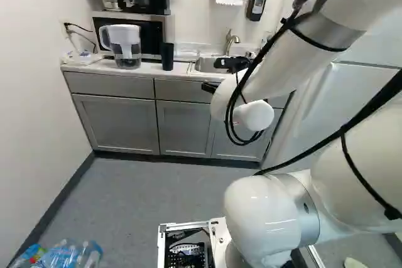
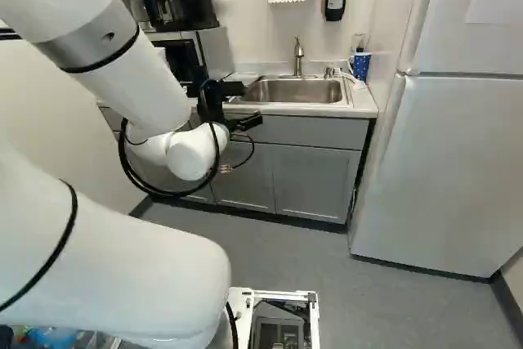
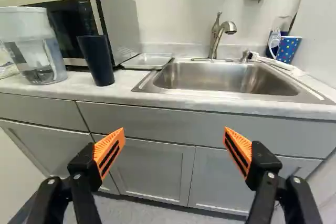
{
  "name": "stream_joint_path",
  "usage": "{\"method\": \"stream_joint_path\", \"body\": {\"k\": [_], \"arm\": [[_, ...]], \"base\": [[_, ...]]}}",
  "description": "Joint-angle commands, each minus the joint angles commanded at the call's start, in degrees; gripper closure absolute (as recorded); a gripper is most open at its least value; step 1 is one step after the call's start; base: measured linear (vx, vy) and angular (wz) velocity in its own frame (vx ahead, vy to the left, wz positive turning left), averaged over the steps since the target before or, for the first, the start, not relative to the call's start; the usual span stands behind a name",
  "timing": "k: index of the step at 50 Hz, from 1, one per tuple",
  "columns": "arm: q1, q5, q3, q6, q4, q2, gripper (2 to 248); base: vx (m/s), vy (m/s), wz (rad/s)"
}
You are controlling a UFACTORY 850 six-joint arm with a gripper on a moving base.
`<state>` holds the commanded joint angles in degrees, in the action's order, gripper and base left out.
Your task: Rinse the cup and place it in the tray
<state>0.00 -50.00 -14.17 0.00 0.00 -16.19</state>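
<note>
Gripper [image 3: 174, 136] spread wide and empty, the pick-up step seems in hand, calling for a reach ahead and leftward to the dark cup [image 3: 97, 61].

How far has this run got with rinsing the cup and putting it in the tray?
Nothing looks done: the dark cup stands on the counter, outside both the sink and the tray. Nothing is in hand; the gripper is open before the cabinets. Grasping, rinsing at the faucet and placing seem left.
</note>
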Motion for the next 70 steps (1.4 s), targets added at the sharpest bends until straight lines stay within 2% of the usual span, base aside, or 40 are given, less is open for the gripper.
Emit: {"method": "stream_joint_path", "body": {"k": [25, 70], "arm": [[0.00, 1.15, -4.25, 0.00, 0.00, 1.03, 3], [0.00, 7.86, -11.22, 0.00, 0.00, 2.24, 3]], "base": [[0.000, 0.000, 0.000], [0.000, 0.000, 0.000]]}}
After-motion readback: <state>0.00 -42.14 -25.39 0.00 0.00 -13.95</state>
